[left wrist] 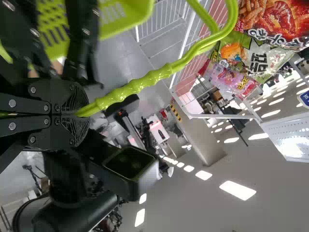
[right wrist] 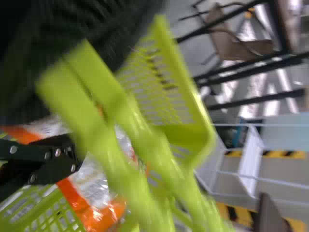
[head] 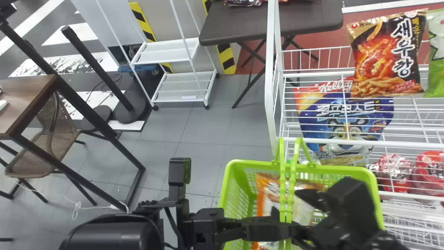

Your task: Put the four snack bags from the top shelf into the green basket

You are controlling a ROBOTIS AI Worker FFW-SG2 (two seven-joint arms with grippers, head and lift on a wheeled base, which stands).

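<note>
The green basket (head: 373, 180) stands in front of the shelf in the head view, an orange-and-white snack bag (head: 269, 194) inside. My left gripper (head: 288, 227) is at its raised handles; in the left wrist view that gripper (left wrist: 81, 112) is shut on the handle (left wrist: 145, 82). Over the basket's right part is my right gripper (head: 314, 201), blurred. In the right wrist view the right gripper (right wrist: 48, 159) is beside the orange-edged bag (right wrist: 96, 203), partly behind the handles (right wrist: 130, 154). A dark-and-orange bag (head: 385, 55) and a green bag (head: 437, 59) sit on the top shelf.
The white wire shelf (head: 272, 69) rises behind and right of the basket, with a blue-and-red bag (head: 347, 118) and red packages (head: 395, 173) lower down. A dark folding table (head: 236, 24) and white cart (head: 166, 52) are behind; a wooden table (head: 27, 97) stands left.
</note>
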